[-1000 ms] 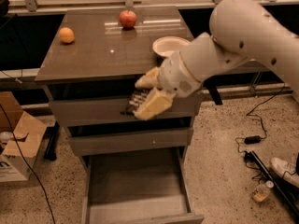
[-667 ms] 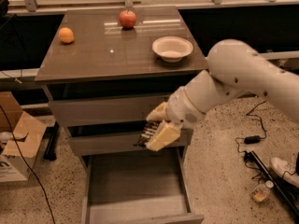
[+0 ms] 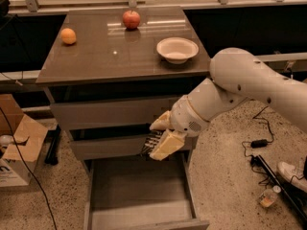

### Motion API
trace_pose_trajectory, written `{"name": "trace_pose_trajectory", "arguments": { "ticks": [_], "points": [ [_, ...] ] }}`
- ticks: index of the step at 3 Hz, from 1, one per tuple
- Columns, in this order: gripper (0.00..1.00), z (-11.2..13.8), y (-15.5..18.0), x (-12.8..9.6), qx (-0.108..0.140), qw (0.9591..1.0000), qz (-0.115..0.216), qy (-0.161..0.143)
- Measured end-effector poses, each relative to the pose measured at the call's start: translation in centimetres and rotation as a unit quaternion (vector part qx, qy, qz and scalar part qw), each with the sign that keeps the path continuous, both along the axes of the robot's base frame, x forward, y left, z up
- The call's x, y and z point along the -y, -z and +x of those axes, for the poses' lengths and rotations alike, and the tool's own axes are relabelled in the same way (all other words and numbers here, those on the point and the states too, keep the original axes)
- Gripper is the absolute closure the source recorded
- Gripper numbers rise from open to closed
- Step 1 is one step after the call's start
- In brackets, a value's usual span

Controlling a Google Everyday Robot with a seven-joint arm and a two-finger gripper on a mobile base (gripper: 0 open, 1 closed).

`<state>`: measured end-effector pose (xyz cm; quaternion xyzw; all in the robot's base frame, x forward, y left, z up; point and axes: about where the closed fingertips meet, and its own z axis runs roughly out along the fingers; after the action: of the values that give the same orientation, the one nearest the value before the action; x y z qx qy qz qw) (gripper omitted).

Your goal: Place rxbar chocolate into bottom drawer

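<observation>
1. As the arm has sunk over the last second, the gripper (image 3: 156, 139) has dropped to middle-drawer height, above the open bottom drawer (image 3: 134, 188).
2. Jaws closed on the rxbar chocolate (image 3: 149, 143); bar not yet inside.
3. Judgement: further descent needed, then release.

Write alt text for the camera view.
A white robot arm's claw grips a dark snack bar in front of the middle drawer, just above the open bottom drawer. On the cabinet top sit an apple, an orange and a white bowl.
</observation>
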<state>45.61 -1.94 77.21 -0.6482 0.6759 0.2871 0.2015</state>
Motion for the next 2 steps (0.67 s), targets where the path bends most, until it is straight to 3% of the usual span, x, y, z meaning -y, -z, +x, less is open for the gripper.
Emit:
{"name": "trace_pose_trajectory", "arguments": {
  "ticks": [1, 2],
  "points": [
    [1.0, 0.8, 3.3, -1.3, -0.025, 0.9995, -0.007, 0.018],
    [1.0, 1.9, 9.3, -2.4, -0.058, 0.997, 0.019, 0.047]
  ]
}}
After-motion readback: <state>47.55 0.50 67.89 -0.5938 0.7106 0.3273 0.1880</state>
